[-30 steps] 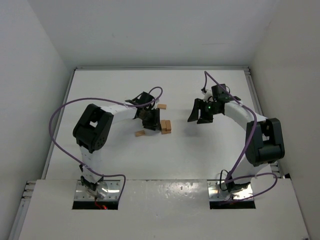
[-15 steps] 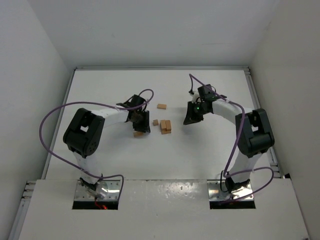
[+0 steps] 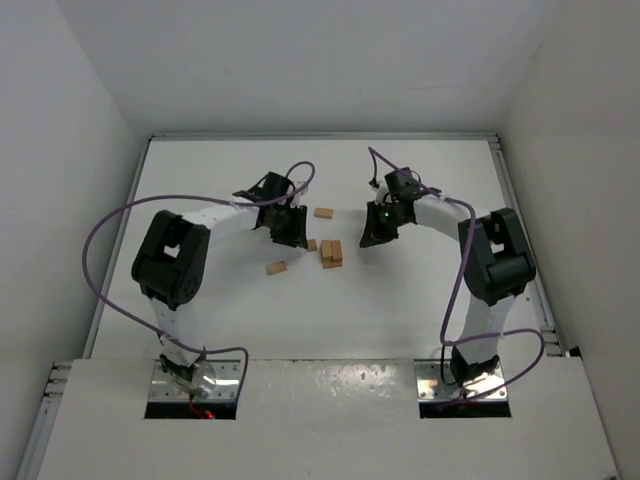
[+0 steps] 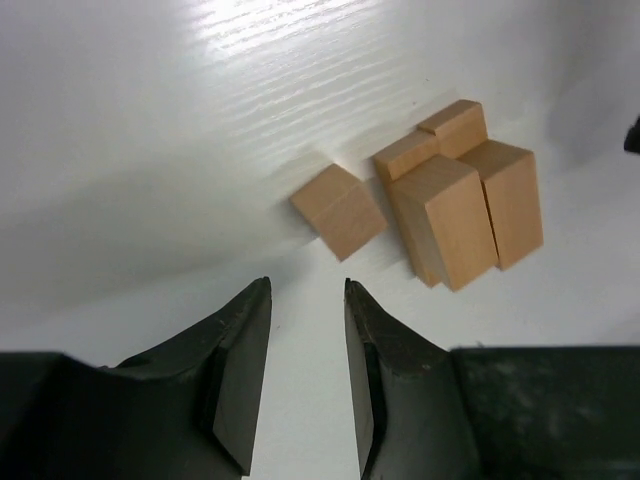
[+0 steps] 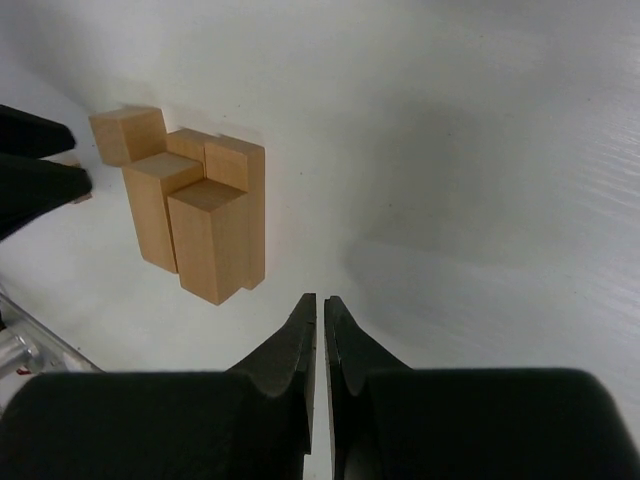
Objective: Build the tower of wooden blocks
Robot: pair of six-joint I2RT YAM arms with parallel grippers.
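Swings in on the right, closer to the tower (image 3: 331, 252) than a second ago, with the right tool (image 5: 320, 300) snapped from wide to fully pinched, gripping nothing. Hovers just beside the stack, over bare worktop (image 5: 480, 150). Over on the left, pulls off the blocks and brings the left tool (image 4: 305, 295) just short of the loose cube (image 4: 338, 210), jaws at a narrow gap, empty.

Leaves every block where it lay: tower mid-worktop between the two arms, cube just off its left side, rear block (image 3: 323, 212) farther back, near block (image 3: 277, 267) toward the bases. Adds nothing to the stack this second, then. Looks like heading past the cube toward the rear block, with the closed right tool perhaps placed to steady or nudge the tower.

As for materials: pale orange-tan wood, matte, fine straight grain, crisp square edges. Shows the tower, from the left wrist, as a tight cluster of upright rectangular pieces, two taller in front, shorter ones behind, faces pressed together. Cube turned at an angle to them, nearly touching. Glossy white worktop, faintly streaked, catching glare.
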